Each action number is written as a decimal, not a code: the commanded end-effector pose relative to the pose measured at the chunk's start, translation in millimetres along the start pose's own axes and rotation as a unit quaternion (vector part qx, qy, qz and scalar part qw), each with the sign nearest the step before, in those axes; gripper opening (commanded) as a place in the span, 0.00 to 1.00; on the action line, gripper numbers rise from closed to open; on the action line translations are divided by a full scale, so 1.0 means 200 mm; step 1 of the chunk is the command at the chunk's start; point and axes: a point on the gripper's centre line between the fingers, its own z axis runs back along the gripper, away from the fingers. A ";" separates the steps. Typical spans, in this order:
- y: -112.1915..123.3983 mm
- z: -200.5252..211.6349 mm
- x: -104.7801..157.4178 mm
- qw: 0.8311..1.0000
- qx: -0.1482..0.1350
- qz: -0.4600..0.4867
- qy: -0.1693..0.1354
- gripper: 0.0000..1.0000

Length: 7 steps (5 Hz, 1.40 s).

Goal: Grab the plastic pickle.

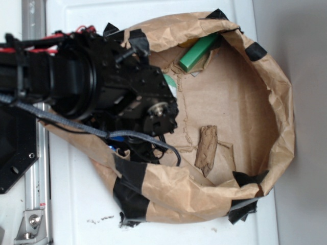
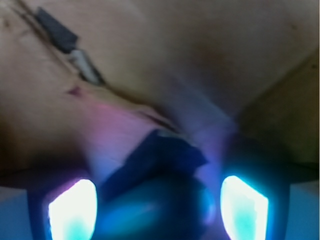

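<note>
White worktop (image 1: 168,232) carries a crumpled brown paper ring (image 1: 278,102) taped in black. At its left edge, low under the arm, the hand (image 2: 159,200) stands open, glowing fingertips (image 2: 72,210) either side of the plastic pickle (image 2: 155,210), apparently not yet pinching. Glossy, rigid and light, it will likely slip; squeeze across its slim middle.

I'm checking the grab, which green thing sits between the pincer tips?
The dark teal pickle, glossy and rounded, sits between the glowing fingertips. The bright green block lies apart against the bag's far wall.
</note>
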 end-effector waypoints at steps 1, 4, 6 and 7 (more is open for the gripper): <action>-0.03 0.01 -0.04 0.999 -0.009 -0.025 -0.024 0.00; -0.02 0.31 0.06 0.989 0.025 -0.113 -0.096 0.00; -0.01 0.58 0.12 0.961 0.046 -0.148 -0.231 0.00; 0.01 0.66 0.10 0.947 0.058 -0.151 -0.278 0.00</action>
